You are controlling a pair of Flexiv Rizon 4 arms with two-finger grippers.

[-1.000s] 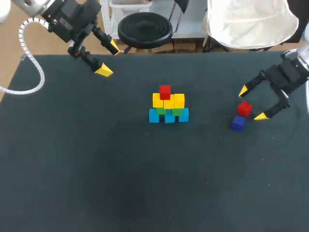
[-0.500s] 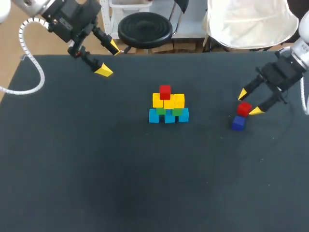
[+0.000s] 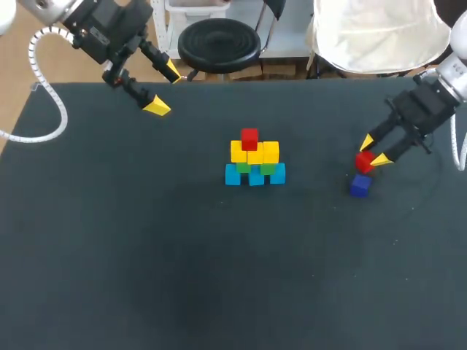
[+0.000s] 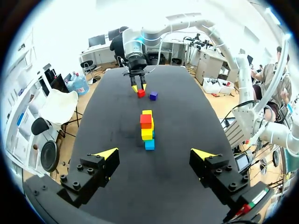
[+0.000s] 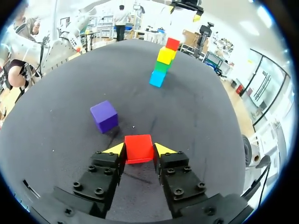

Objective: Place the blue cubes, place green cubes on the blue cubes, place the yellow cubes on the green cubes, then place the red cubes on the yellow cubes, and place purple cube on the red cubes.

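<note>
Red cube (image 5: 138, 148) sat clamped between the right gripper's (image 5: 138, 150) 2 fingers, purple cube (image 5: 104, 116) just beside them. Best practice appeared to be a straight lift clear of that neighbour, toward the stack (image 5: 163, 63) well ahead.

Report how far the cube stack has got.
Done: blue cubes, green cubes and yellow cubes are stacked, with the first red cube on top. In hand: the right gripper is shut on the second red cube. Left: placing it, then the purple cube. The left gripper is open.
</note>
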